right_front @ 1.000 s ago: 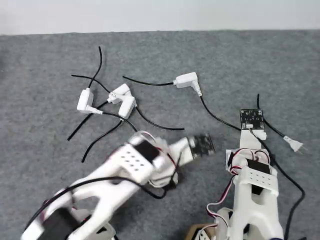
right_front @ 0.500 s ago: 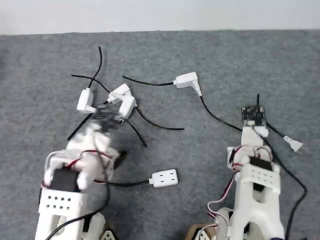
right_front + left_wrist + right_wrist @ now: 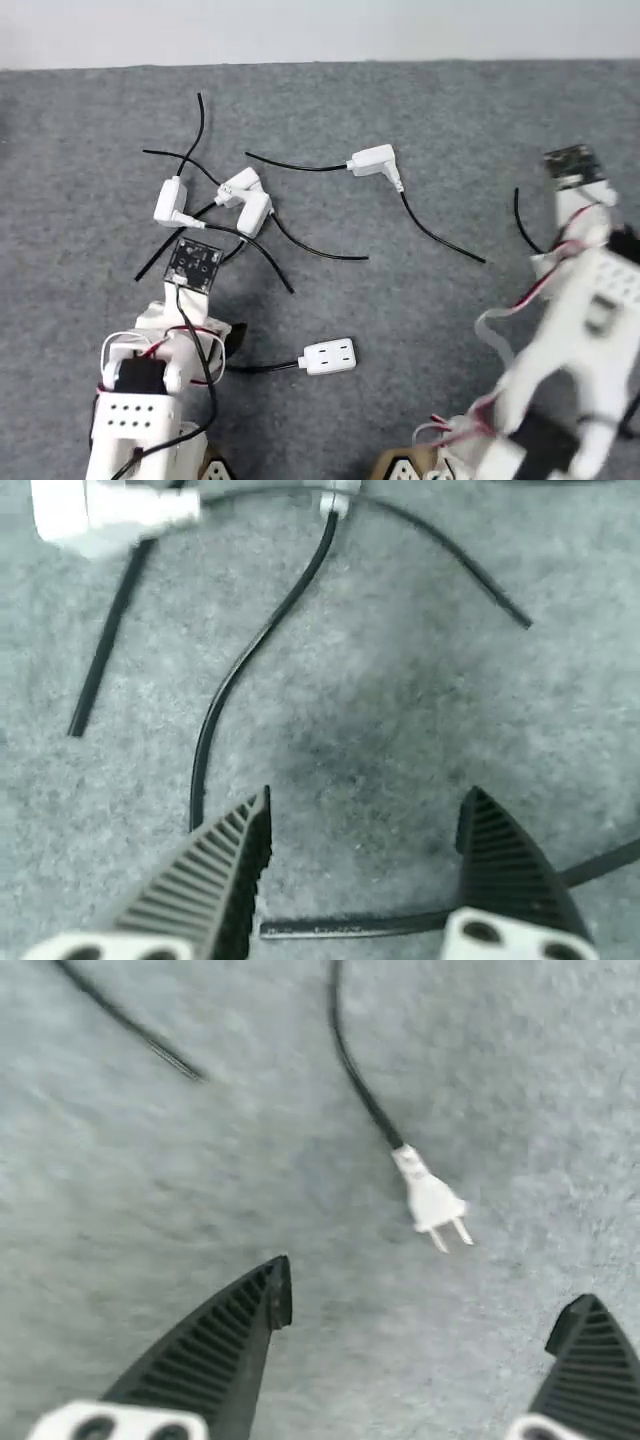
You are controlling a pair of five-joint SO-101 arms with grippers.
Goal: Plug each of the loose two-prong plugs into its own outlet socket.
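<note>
Two pincers are open wide and hold nothing. The left pincer (image 3: 365,815) hangs over loose black cords (image 3: 235,680) on the gray tabletop (image 3: 470,110), back and to the left of the white socket block (image 3: 329,356). A bunch of white plugs (image 3: 248,200) lies a bit farther back from the socket block, and one more white plug (image 3: 372,160) lies behind it. The right pincer (image 3: 430,1295) hangs over a small two-prong plug (image 3: 430,1198), well off to the right of the socket block. I think the small plug could slip away, since it lies flat and is thin. A pincer might grab a cord, not a plug. The cords cross each other, so one pull could drag other plugs along. The socket block is loose too, so a push could slide it.
</note>
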